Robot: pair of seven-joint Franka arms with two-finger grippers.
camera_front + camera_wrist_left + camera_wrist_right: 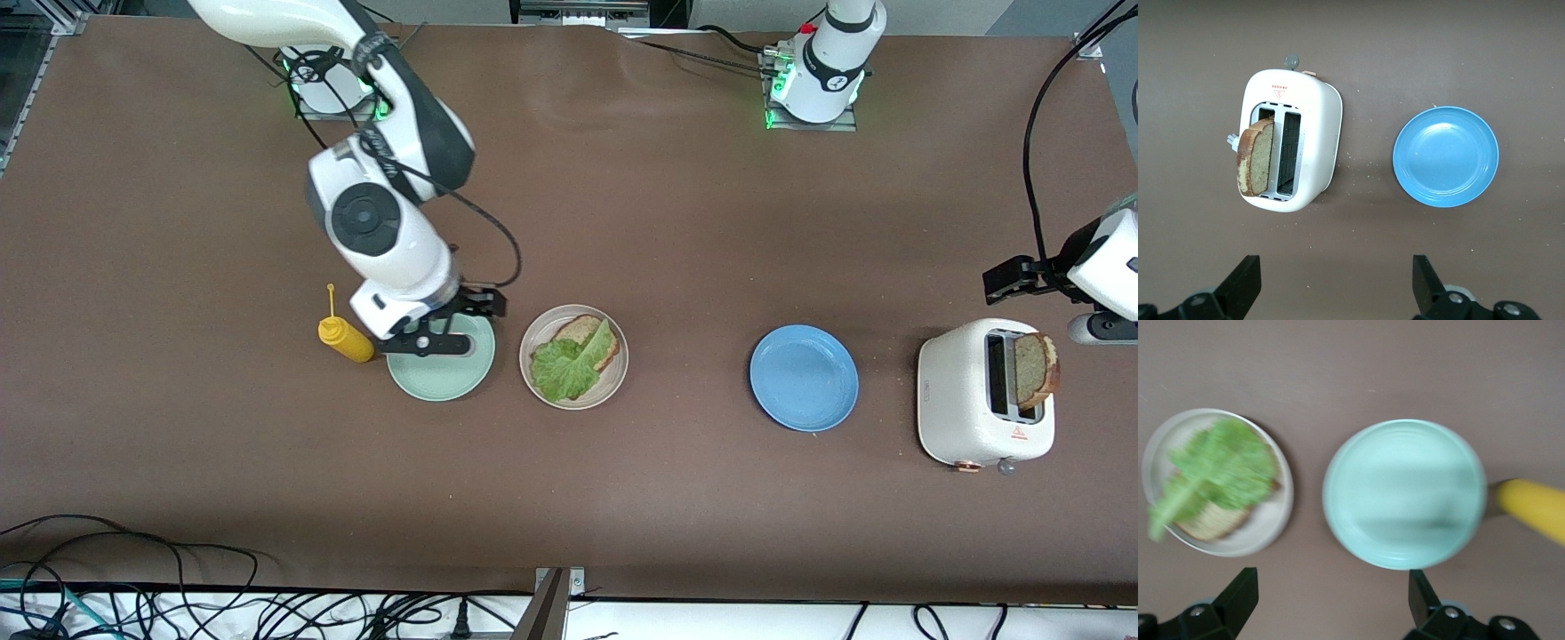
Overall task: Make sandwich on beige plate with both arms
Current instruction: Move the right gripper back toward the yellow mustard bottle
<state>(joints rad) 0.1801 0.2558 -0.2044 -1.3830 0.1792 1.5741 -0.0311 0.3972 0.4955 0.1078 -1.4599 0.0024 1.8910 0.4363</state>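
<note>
We judge the sandwich about two-thirds built. On the beige plate [573,356], near the middle of the bench [622,498], one bread slice [582,331] already lies flat with the lettuce leaf [569,360] spread over most of it; only the slice's crust edge farther from the front camera shows past the green. What is missing is the top slice.

That second bread slice [1035,369] stands upright in one slot of the white toaster [978,396], at the left arm's end of the bench, well apart from the beige plate. The blue plate [804,377] lies bare between the toaster and the beige plate.

The right claw [436,342] hangs over the mint-green plate [442,373], which holds nothing, just beside the beige plate toward the right arm's end; in its wrist view the fingers stand wide apart with nothing between them. The yellow squeeze bottle [347,339] lies just beside the green plate.

The left claw [1337,283] hovers near the toaster, looking down on it and the blue plate, its fingers also spread and empty.

So, as we read it, what remains is to lift the slice from the toaster, carry it across and lay it over the lettuce.
</note>
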